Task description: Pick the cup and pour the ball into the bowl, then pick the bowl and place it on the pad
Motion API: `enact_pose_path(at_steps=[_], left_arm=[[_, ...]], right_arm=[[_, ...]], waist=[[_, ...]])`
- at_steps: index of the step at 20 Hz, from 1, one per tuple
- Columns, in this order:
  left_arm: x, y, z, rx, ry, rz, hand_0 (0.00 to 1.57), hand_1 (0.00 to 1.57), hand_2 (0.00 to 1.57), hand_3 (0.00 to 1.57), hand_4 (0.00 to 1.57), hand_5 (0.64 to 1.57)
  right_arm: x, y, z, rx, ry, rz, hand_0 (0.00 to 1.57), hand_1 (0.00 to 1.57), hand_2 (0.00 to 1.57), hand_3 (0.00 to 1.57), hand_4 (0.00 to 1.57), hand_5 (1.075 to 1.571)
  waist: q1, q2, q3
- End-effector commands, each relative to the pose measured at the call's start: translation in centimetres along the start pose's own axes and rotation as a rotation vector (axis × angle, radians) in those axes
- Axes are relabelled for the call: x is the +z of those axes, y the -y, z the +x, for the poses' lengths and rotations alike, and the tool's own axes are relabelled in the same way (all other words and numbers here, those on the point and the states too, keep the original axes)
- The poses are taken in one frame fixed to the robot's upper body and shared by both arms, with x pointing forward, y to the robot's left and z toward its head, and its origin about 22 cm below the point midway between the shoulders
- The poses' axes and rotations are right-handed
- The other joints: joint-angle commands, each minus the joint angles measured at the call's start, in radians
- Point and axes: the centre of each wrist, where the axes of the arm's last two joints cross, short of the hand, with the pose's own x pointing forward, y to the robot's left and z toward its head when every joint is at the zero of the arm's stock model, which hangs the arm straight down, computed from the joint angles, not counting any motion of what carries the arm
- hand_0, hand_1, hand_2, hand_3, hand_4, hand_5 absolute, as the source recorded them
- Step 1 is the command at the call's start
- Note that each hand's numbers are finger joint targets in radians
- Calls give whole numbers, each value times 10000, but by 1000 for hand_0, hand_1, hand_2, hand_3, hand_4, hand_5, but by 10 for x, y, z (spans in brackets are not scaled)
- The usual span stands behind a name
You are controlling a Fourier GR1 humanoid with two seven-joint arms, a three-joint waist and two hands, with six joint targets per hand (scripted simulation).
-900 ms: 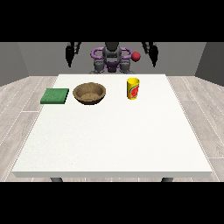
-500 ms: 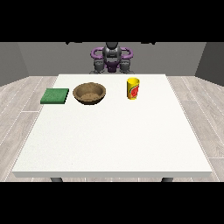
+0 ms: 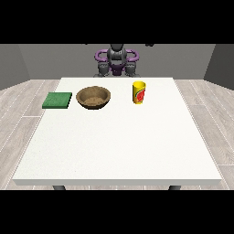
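A yellow cup (image 3: pixel 139 92) with a red mark stands upright at the table's far right-centre; I cannot see inside it and no ball shows. The brown bowl (image 3: pixel 93 97) sits left of it, with the green pad (image 3: pixel 57 100) further left near the table's edge. The robot stands behind the far edge with purple loops on either side of its body. Of the hand at the view's right (image 3: pixel 149 45) and the hand at the view's left (image 3: pixel 85 44) only dark tips show at the scene's top edge. Both are far above and behind the cup and bowl.
The white table (image 3: pixel 119 146) stretches wide towards the camera, with its near edge at the bottom. Grey wood floor surrounds it.
Both arms have swung inward and up, so the hands have nearly left the view. A red ball seen by the robot's shoulder in the earliest frame no longer shows. Cup, bowl and pad have not moved.
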Motion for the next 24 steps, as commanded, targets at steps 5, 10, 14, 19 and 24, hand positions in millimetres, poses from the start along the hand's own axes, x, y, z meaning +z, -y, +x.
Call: enact_pose_path(at_steps=[5, 10, 14, 19, 24], left_arm=[[-28, 26, 20, -403, 2477, -124, 0, 0, 0, 0, 593, 1550], [-47, 10, 10, -1056, 4593, 120, 0, 0, 0, 0, 570, 1520], [-60, -22, -30, -1228, 4410, 627, 0, 0, 0, 0, 528, 1491], [-66, -32, -68, -1234, 4236, -34, 0, 0, 0, 0, 246, 1475], [-86, -35, -92, -1356, 3553, -29, 0, 0, 0, 0, 0, 1441]], right_arm=[[-19, -6, 17, -259, 2615, 122, 0, 0, 0, 0, 721, 1546], [-34, -8, 21, -184, 4279, 650, 0, 0, 0, 0, 702, 1545], [-26, 0, 13, -223, 4051, 1074, 0, 0, 0, 0, 692, 1551], [-40, 23, 9, -219, 4484, 742, 0, 0, 0, 0, 676, 1555], [-49, 47, 2, -59, 4048, 596, 0, 0, 0, 0, 667, 1560]], waist=[[-123, 3013, 3], [-286, 5174, 1], [-649, 5089, -6], [-467, 5645, -5], [-482, 5187, -4]])
